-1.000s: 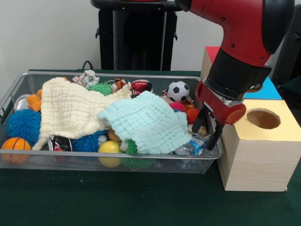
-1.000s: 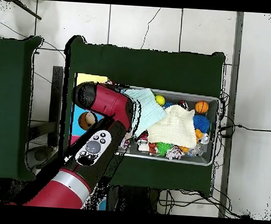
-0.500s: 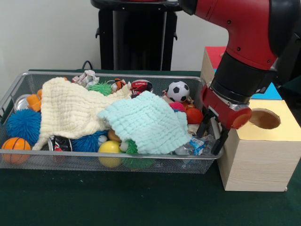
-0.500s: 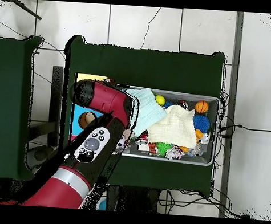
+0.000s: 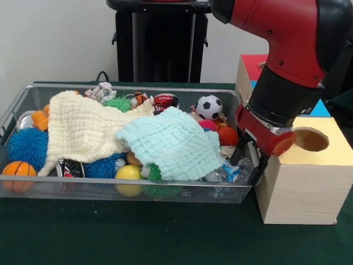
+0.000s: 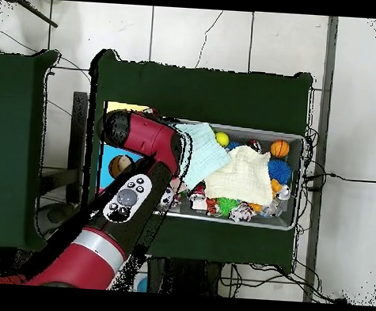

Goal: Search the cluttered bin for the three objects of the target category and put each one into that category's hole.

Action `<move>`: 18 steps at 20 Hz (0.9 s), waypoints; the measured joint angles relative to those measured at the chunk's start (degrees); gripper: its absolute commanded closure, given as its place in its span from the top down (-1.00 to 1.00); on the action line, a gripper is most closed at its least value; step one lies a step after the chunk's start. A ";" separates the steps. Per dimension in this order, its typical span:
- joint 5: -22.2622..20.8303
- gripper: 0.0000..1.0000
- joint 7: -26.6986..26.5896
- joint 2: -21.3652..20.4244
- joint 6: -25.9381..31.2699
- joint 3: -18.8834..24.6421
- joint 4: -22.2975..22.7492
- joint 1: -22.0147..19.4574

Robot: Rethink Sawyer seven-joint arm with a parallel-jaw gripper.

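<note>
- Two cloths blanket the wire bin [image 5: 138,190]: a cream cloth [image 5: 83,130] on the left, a mint-green cloth [image 5: 171,142] draped over the middle.
- Balls poke out all around them: a soccer ball [image 5: 209,106] at the back, a yellow ball [image 5: 128,176] against the front wall, a small basketball [image 5: 18,172] in the front left corner, and a blue spiky ball [image 5: 26,147] just behind it.
- The gripper [image 5: 246,165] hangs at the bin's right end, its two dark fingers spread apart and dipping inside the rim, right beside the wooden box [image 5: 300,185].
- Nothing between those fingers that I can see; they stand just above a crumpled clear wrapper [image 5: 226,172] in the corner.
- An orange-red ball [image 5: 227,136] sits just behind the gripper, near the mint cloth's edge.
- The box's yellow top shows a round hole [image 5: 310,139], close by the arm's wrist.
- From overhead, the red arm [image 6: 143,155] covers the bin's end, so the gripper itself is hidden there.
</note>
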 measured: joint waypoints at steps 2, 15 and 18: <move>0.00 1.00 0.00 0.01 0.00 0.00 0.00 0.00; -0.08 1.00 0.00 -0.60 0.00 0.01 0.08 0.02; -0.08 1.00 0.00 -1.00 0.00 0.00 0.14 0.02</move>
